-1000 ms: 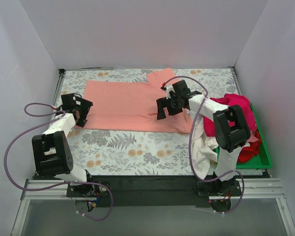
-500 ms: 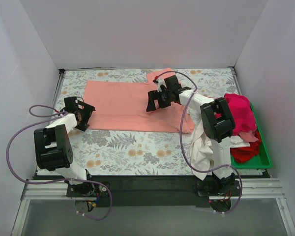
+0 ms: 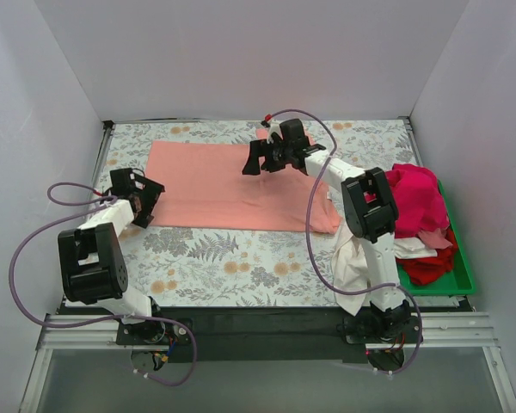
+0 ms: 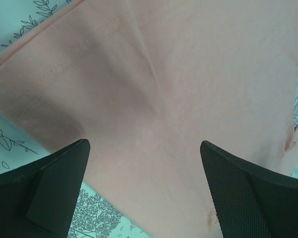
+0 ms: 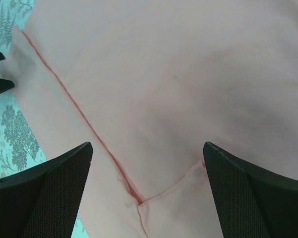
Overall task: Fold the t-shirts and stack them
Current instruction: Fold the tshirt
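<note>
Right claw (image 3: 252, 162) shifted left, agape, empty | left claw (image 3: 151, 201) agape, empty | salmon-pink t-shirt (image 3: 206, 185) flat, possibly folded

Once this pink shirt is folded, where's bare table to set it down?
The widest bare patch is the near strip of table between the salmon-pink shirt and the near edge. A smaller one lies at the far right corner, beyond the green tray. The right side is crowded: the tray's heaped shirts and a white shirt spilling over.

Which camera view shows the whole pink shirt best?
The top view: nearly all of the spread-out pink shirt is in frame there, with the right arm covering a little. Each wrist view shows only a close patch of its cloth.
</note>
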